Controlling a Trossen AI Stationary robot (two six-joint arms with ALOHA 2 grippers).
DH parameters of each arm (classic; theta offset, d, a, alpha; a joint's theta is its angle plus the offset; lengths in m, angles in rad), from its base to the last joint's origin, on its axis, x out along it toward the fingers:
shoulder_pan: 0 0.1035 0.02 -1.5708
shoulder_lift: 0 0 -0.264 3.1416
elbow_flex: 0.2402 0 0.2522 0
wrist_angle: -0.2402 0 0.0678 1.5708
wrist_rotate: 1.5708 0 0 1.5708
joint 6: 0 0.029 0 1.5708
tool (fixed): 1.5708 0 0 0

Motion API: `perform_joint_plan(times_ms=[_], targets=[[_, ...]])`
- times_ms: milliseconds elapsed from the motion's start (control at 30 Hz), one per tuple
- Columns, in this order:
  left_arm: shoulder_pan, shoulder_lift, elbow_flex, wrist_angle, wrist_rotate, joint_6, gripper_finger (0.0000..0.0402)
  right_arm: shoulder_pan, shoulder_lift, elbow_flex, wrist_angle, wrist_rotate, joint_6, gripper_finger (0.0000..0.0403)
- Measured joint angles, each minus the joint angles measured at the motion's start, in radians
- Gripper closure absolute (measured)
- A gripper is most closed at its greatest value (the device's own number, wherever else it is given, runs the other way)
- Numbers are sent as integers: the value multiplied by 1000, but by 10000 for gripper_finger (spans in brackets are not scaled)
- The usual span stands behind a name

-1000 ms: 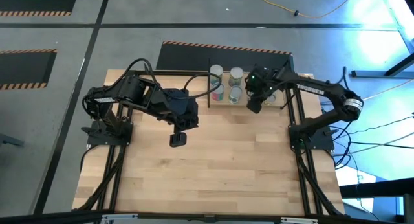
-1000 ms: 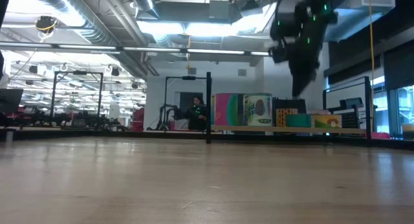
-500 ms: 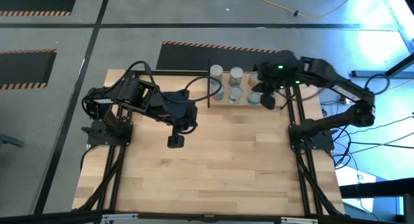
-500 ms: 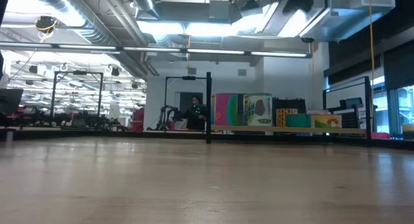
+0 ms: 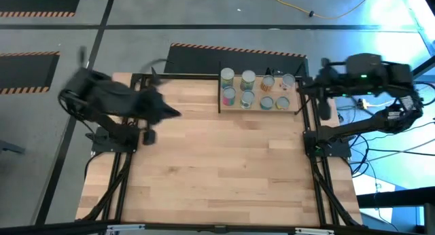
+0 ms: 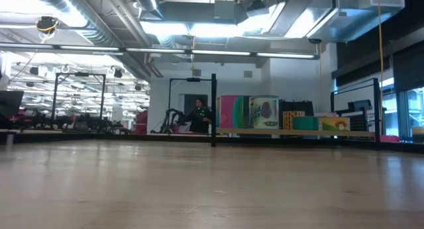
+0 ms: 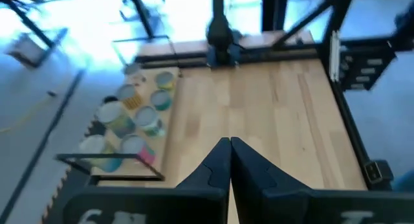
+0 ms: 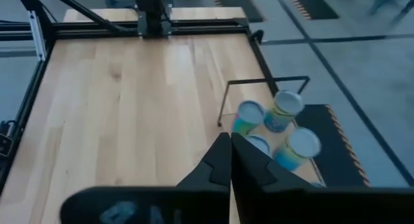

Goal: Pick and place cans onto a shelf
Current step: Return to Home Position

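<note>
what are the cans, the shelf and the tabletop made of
The cans look like metal: silver-grey tops, printed coloured labels. The shelf seems pale matte wood; its black panel is unclear, maybe metal. The tabletop is strip-glued wood, grain visible, slight sheen.

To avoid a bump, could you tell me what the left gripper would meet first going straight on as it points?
The left gripper would probably meet bare tabletop first; the cans sit off to one side. Depth is unclear.
</note>
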Motion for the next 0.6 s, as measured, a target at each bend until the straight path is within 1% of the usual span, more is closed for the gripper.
perform_joint_plan(times_ms=[67, 267, 333, 400, 467, 600], targets=[[-36, -41, 0, -13, -53, -20, 401, 19, -25, 20, -38, 14, 8, 399], [-147, -156, 0, -140, -136, -109, 401, 43, -121, 27, -120, 13, 125, 399], [-183, -195, -3, -153, -163, -141, 401, 43, -164, 15, -134, 14, 131, 399], [-215, -244, -23, -151, -149, -127, 401, 43, -206, 3, -127, 16, 151, 399], [-240, -291, -42, -150, -143, -120, 401, 43, -240, -9, -117, 42, 175, 399], [-255, -387, -118, -152, -148, -119, 401, 42, -301, -62, -104, 84, 233, 399]])
